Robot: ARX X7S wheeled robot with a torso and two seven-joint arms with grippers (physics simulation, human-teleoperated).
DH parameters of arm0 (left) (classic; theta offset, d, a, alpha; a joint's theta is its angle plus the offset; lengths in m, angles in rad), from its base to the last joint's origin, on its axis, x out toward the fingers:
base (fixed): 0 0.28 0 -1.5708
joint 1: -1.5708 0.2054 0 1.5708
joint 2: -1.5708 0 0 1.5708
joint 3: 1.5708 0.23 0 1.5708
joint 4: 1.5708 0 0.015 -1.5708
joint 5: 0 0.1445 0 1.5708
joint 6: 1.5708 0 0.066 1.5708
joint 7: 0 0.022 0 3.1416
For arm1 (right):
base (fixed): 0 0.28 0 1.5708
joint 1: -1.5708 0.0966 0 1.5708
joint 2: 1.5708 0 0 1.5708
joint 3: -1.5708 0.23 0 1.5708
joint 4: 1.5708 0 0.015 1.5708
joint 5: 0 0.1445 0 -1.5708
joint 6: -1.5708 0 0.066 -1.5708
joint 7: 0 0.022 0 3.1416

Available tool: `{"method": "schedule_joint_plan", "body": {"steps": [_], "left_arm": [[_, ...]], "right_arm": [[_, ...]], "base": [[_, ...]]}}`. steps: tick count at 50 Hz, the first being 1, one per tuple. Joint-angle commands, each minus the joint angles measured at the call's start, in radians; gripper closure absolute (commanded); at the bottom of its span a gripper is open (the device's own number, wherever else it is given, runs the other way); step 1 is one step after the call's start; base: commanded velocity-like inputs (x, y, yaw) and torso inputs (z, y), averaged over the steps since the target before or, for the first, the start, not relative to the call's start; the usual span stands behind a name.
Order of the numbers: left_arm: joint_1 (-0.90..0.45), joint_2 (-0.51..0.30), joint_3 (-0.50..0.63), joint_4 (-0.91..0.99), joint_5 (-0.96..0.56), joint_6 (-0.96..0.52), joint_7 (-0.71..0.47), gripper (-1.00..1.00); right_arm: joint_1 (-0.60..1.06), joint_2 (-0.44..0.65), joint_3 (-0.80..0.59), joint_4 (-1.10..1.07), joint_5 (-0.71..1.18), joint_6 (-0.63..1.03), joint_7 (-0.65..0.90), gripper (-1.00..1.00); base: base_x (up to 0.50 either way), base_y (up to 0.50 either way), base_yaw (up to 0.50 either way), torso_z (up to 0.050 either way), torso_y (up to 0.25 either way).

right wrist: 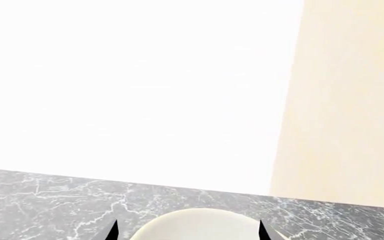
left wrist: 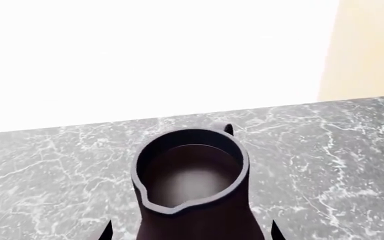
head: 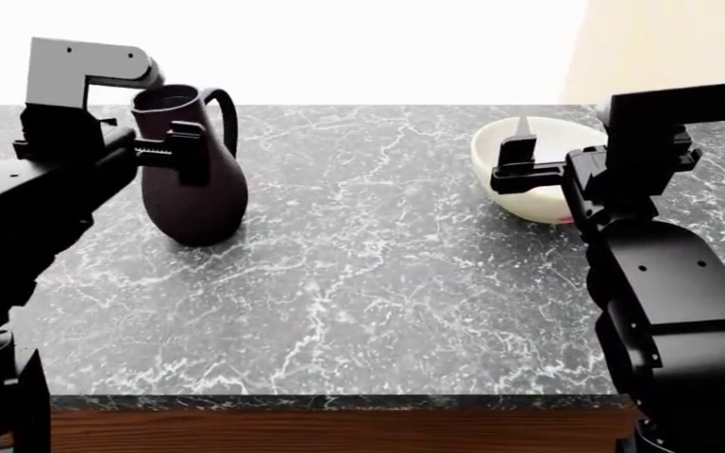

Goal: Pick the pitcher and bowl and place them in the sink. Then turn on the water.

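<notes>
Two arms close on a pitcher and a bowl on a marble desk.

At upper left of the head view, the left tool (head: 161,151) straddles the neck of the upright pitcher (head: 193,193), fingers either side; whether they grip it I cannot tell. At upper right, the right tool (head: 532,170) sits open around the near rim of the bowl (head: 527,203). Both look glossy, rigid and breakable; the narrow neck and the rim seem the surest holds. No sink shows.
</notes>
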Motion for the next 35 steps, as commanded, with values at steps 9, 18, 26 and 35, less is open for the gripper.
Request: {"method": "schedule_joint_plan", "body": {"steps": [9, 18, 26, 35], "left_arm": [[-0.1, 0.035, 0.114, -0.275, 0.068, 0.169, 0.038, -1.0], [-0.133, 0.05, 0.143, -0.354, 0.086, 0.206, 0.047, -1.0], [-0.148, 0.056, 0.153, -0.407, 0.096, 0.235, 0.05, -1.0], [-0.14, 0.049, 0.127, -0.355, 0.085, 0.22, 0.029, 1.0]], "right_arm": [[0.003, 0.005, -0.005, 0.005, 0.004, 0.001, 0.007, -1.0], [0.004, 0.007, -0.003, 0.014, 0.007, -0.006, 0.009, -1.0], [0.003, 0.007, -0.004, 0.023, 0.009, -0.014, 0.011, -1.0], [0.001, 0.011, -0.006, 0.019, 0.012, -0.012, 0.013, -1.0]], "base": [[0.0, 0.0, 0.0, 0.0, 0.0], [0.0, 0.0, 0.0, 0.0, 0.0], [0.0, 0.0, 0.0, 0.0, 0.0], [0.0, 0.0, 0.0, 0.0, 0.0]]}}
